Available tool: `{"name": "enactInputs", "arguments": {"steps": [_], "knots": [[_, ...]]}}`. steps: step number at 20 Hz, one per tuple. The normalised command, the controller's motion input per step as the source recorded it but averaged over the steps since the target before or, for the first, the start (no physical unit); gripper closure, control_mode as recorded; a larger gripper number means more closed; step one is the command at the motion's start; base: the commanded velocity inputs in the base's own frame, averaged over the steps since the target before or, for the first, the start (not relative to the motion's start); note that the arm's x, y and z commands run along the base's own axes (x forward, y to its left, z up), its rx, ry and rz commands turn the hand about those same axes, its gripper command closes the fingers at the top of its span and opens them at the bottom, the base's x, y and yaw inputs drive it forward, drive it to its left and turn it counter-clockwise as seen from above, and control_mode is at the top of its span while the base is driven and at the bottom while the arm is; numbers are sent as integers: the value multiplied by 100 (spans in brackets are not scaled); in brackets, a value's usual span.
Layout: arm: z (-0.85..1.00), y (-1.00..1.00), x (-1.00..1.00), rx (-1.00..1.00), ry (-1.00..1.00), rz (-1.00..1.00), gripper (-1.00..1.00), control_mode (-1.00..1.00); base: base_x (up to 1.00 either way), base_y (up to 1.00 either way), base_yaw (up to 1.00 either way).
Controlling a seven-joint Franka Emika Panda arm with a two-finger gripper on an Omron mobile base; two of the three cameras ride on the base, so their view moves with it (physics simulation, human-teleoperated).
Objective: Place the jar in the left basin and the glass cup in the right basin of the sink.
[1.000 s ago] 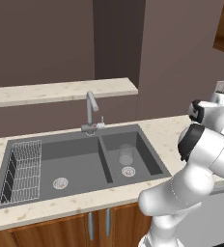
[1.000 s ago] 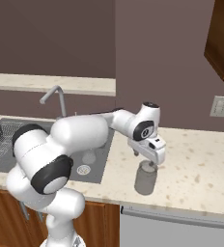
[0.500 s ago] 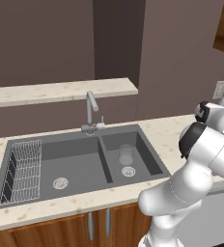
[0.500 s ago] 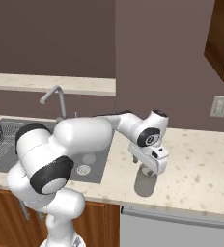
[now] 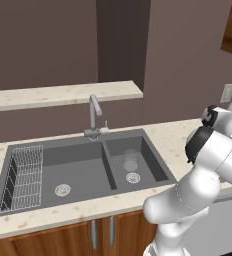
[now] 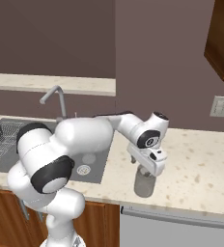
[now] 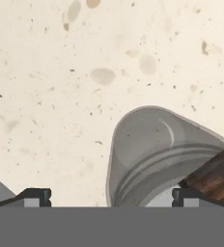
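The jar [image 6: 144, 182] stands upright on the speckled beige table [image 6: 201, 169], well to the right of the sink [image 5: 88, 170], near the table's front edge. In the hand view the jar [image 7: 155, 154] shows from above: grey translucent body, pale round top, lying off to the right, under and past the right dark fingertip.

The tool [image 6: 147, 170] hangs right above the jar, pointing down. Its jaws are spread wide, one over the jar's mouth and the other outside it, and grasp nothing; whether the pads touch the glass cannot be told.

The glass cup [image 5: 130, 161] sits upright inside the right basin [image 5: 150, 152], just behind that basin's round steel drain [image 5: 133, 177]. From the right base view the cup [image 6: 89, 158] is a faint pale shape in the sink, partly behind the white arm [image 6: 85, 135].

The left basin [image 5: 73, 167] is the wider one, left of the centre divider. A wire rack [image 5: 23, 177] lies along its left end, and its own drain [image 5: 63, 189] sits near the middle of the floor, right of the rack.

The curved steel tap [image 5: 94, 117] rises behind the sink at the divider. A raised ledge [image 5: 63, 94] of the same speckled stone runs behind the tap. Wooden cabinet doors [image 5: 93, 232] are below the sink. A wall outlet [image 6: 219, 106] sits on the wall right of the sink, above the table.
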Motion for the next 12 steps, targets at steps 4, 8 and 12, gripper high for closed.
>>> {"name": "enactInputs", "arguments": {"steps": [4, 8, 12], "knots": [[-27, 18, 10, -2, 0, 0, -100, -100, 0, 0, 0], [-40, 15, 6, -7, 0, 0, 100, -100, 0, 0, 0], [-52, 9, 1, -8, 2, 0, 100, -100, 0, 0, 0]]}}
